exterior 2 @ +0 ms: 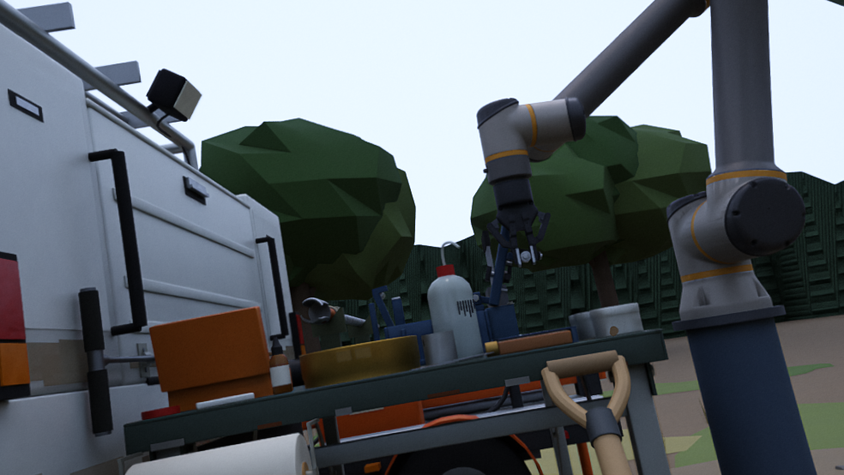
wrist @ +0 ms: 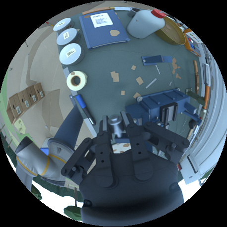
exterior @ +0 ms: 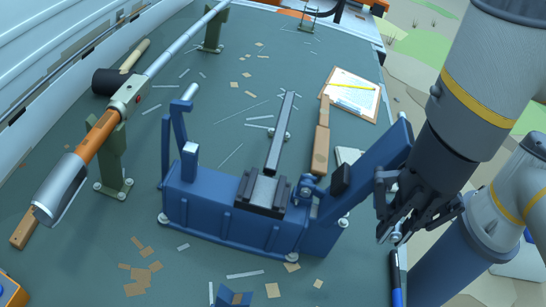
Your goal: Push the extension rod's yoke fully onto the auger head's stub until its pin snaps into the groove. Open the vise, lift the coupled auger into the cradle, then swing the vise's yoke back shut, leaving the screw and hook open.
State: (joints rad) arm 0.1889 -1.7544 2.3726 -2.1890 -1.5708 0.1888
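The metal knob (wrist: 116,124) at the free end of the vise's blue yoke (exterior: 366,177) is clamped in my gripper (exterior: 394,232), which is closed on it. The yoke is swung open, slanting up and to the right from its hinge. The blue vise (exterior: 232,204) stands mid-table with its black jaws (exterior: 261,193) empty. Its hook (exterior: 179,130) stands up at the left end. The coupled auger (exterior: 98,130) lies in the green cradle (exterior: 112,157) along the left edge, orange shaft joined to the grey rod (exterior: 185,39).
A clipboard with a pencil (exterior: 352,96) lies behind the vise. A dark bar (exterior: 279,134) and a wooden strip (exterior: 321,145) lie beside it. A mallet (exterior: 118,74) rests near the rod. A blue pen (exterior: 395,271) lies at the table's right edge, under my gripper.
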